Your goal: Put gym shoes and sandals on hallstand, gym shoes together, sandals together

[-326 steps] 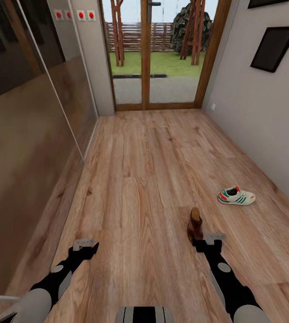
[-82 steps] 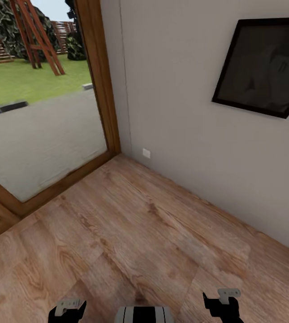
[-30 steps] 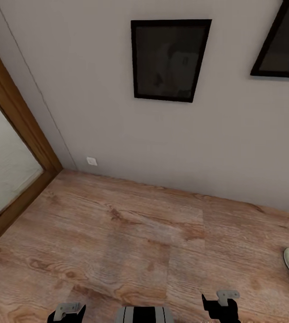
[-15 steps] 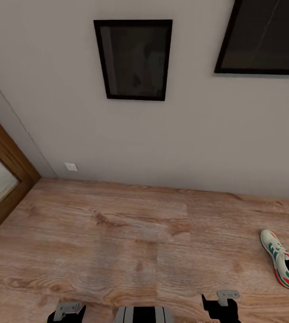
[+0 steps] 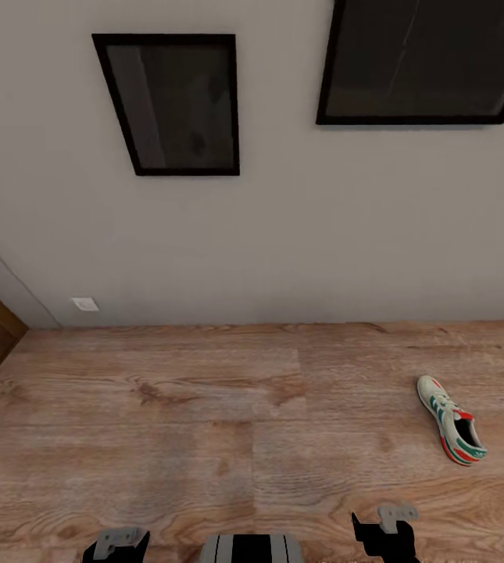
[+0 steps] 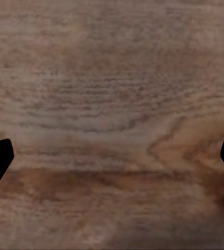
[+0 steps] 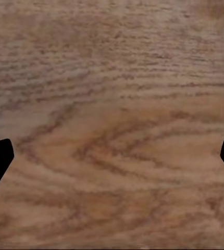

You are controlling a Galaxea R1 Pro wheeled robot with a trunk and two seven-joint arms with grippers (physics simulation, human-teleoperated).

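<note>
Sneaker-fetching is your step: one gym shoe [image 5: 451, 420] stands on its sole on the corridor floor [image 5: 205, 414], ahead and well right of the right claw [image 5: 382, 525]. Turn to centre it before reaching, then come down over its middle. Both the right claw and left claw [image 6: 112, 156] stand spread, empty. Other shoes and rack lie outside these views.

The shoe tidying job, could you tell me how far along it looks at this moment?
Nothing looks done: one gym shoe lies on the corridor floor near the wall, to the robot's right. Nothing is in hand: the left gripper and right gripper are open over bare planks. Left: picking up this shoe and racking it; the other footwear and the rack are outside these views, so their state cannot be judged.
</note>
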